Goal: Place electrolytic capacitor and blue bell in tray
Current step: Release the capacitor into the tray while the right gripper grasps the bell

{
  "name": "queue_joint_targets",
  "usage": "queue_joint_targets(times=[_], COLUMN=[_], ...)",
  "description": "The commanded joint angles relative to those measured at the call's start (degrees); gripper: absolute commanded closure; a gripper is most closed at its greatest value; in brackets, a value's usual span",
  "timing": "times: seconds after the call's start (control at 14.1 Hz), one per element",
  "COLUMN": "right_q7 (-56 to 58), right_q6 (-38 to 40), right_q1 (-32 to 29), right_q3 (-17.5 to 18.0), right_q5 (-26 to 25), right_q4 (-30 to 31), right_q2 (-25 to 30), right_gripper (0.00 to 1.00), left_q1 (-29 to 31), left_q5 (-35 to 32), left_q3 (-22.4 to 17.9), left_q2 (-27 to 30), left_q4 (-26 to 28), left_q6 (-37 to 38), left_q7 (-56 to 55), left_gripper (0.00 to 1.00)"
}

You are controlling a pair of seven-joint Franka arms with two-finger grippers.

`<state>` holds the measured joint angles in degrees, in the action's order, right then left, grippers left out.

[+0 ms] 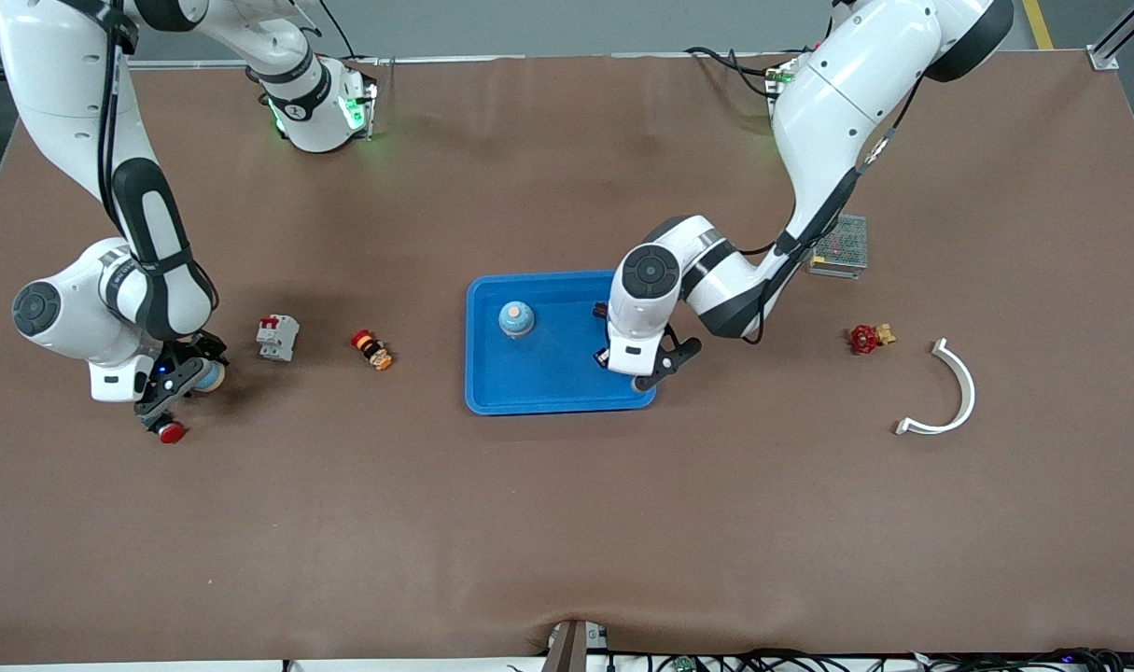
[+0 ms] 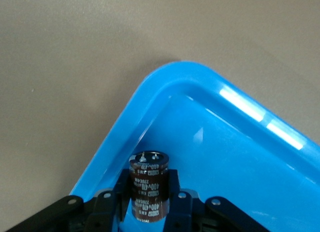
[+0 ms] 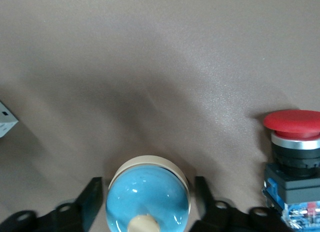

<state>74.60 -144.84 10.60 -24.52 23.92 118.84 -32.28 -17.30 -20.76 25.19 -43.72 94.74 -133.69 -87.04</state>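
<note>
L arm pose: reaches from the upper edge of the front view, elbow bent, wrist pointing down over the tray's corner at mid frame.
L tool [image 1: 615,358] [image 2: 149,191]: clenched on the electrolytic capacitor [image 2: 148,173], held on its side, just inside the tray rim.
R arm pose: folded down at the right arm's end of the desk [image 1: 567,523], wrist low, close to the desk top.
R tool [image 1: 180,386] [image 3: 147,206]: set around the blue bell [image 1: 209,375] [image 3: 148,192]; not gripping yet.
Tray [image 1: 548,378] [image 2: 225,142]: bright blue glossy plastic, shallow, rect., rounded corners, raised rim; mid frame.
Capacitor: dark brown cyl. sleeve w/ pale print, silvery top.
Blue bell: smooth light-blue dome, cream base ring and knob; on the desk, outside the tray.
Second bell [image 1: 516,317]: same look, sits in the tray's upper part.
Red push button [image 1: 170,431] [image 3: 292,157]: matt red mushroom cap, metal collar, black body; just beside the R tool.
Desk: brown, matt, fine-grained.
</note>
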Motion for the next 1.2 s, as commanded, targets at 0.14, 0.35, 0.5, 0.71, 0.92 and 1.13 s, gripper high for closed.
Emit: queue_joint_targets(times=[0.14,0.35,0.5,0.71,0.92,1.13], right_q7=[2.13,2.04,1.69,1.25,0.55,-4.10], right_q6=[-0.35,0.17,0.53,2.62,7.37,12.55], right_q1=[-1.19,-1.11,-0.67,-0.31,0.21,1.79], right_q3=[0.97,0.97,0.97,0.97,0.88,0.53], right_q5=[2.19,2.19,2.19,2.27,2.19,1.49], right_q4=[-0.19,-0.45,-0.80,-2.99,-6.77,-10.02], right_q2=[-0.24,-0.15,0.02,0.38,0.64,2.13], right_gripper=[0.51,0.55,0.55,0.55,0.56,0.56], left_q1=[-2.56,-2.21,-1.33,0.25,1.65,4.29], left_q5=[-1.12,-1.47,-2.00,-3.58,-3.67,-3.67], left_q3=[-1.63,-1.72,-1.72,-2.07,-2.16,-2.16], left_q2=[-2.25,-0.94,0.73,3.19,5.04,7.15], left_q4=[-4.73,-6.14,-6.14,-6.32,-8.51,-9.04], left_q6=[0.62,1.15,1.15,2.98,8.08,9.76], left_q7=[-3.12,-3.05,-2.96,-0.86,5.37,12.23], left_gripper=[0.06,0.00,0.00,0.00,0.00,0.00])
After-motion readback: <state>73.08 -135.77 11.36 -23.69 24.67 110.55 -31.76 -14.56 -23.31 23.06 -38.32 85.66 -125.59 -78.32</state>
